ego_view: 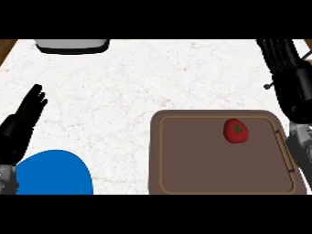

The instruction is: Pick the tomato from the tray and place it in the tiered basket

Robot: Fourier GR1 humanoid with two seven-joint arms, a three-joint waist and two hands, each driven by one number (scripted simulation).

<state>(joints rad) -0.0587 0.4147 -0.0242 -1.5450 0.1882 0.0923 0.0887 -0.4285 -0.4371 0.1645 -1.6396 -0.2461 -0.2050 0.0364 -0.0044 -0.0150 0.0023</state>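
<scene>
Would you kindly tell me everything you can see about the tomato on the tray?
The tomato is red, smooth and slightly oval, with a small dark green stem mark facing up. It looks whole. It lies on the floor of the flat brown tray, in the far right part, close to the right rim but apart from it, and touches nothing else. The right hand is beyond the tray's far right corner, clear of the tomato.

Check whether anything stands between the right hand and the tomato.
Nothing visible does. The tomato lies bare on the tray, near its far right corner; the right hand hovers beyond that corner, only the rim between.
</scene>
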